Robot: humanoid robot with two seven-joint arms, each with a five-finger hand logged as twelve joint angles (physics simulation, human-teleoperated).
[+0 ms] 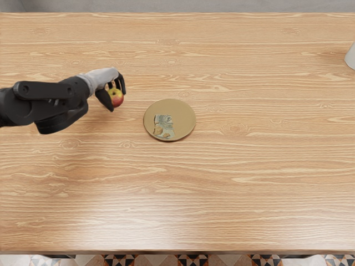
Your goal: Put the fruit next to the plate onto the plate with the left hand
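- The left hand (107, 84) comes in from the left edge, wrist bent toward the plate (186, 110).
- Its fingers are curled around the fruit (116, 98), which is left of the plate and not touching it.
- A white object (351, 56) barely shows at the right edge.

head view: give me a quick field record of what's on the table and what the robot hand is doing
fruit: small, red and yellow, left of the plate, not on it
plate: round, tan, patterned centre, no fruit on it
left robot hand: fingers curled around the fruit
table: light wood
fruit lifted or resting: cannot tell
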